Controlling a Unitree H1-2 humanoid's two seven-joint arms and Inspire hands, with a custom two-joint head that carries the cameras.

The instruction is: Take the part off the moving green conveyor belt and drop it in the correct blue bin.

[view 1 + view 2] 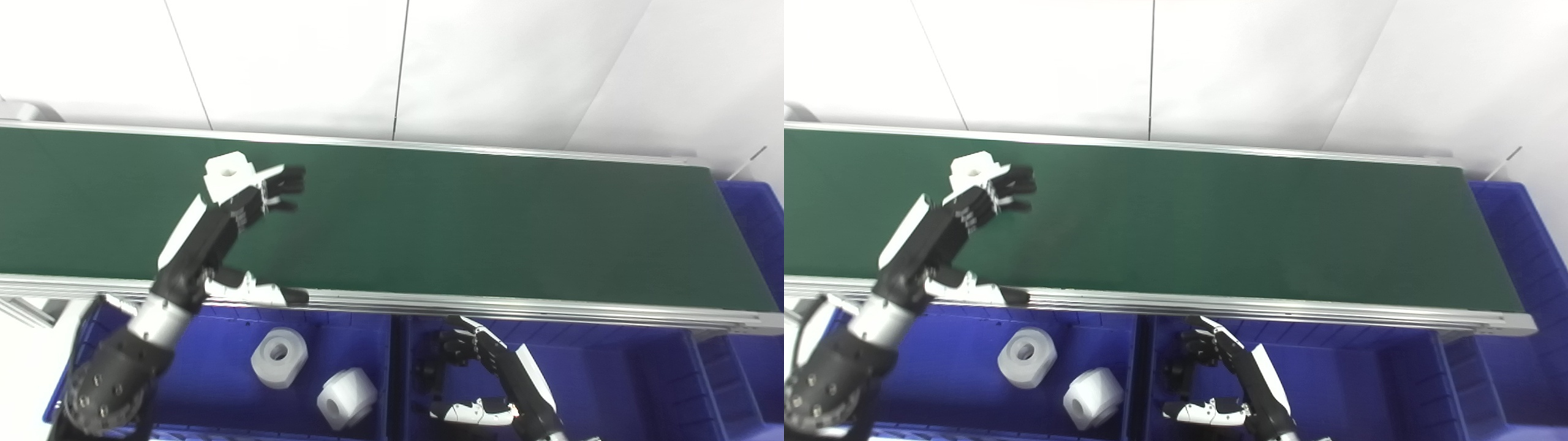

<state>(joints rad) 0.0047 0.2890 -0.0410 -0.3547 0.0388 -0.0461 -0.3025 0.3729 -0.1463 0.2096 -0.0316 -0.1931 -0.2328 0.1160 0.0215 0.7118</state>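
Left hand (pixel 245 202) spread wide over belt (pixel 459 220), fingers just past white part (pixel 228 174) at far left, not gripping. Likely light, rigid, smooth plastic; grip across flat sides. Right hand (pixel 484 361) idle, loosely curled, over bin (pixel 612 367).

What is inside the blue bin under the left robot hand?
The blue bin holds two white parts, both with a centre hole. The left robot hand and its arm cover the bin's left end, so anything there cannot be seen.
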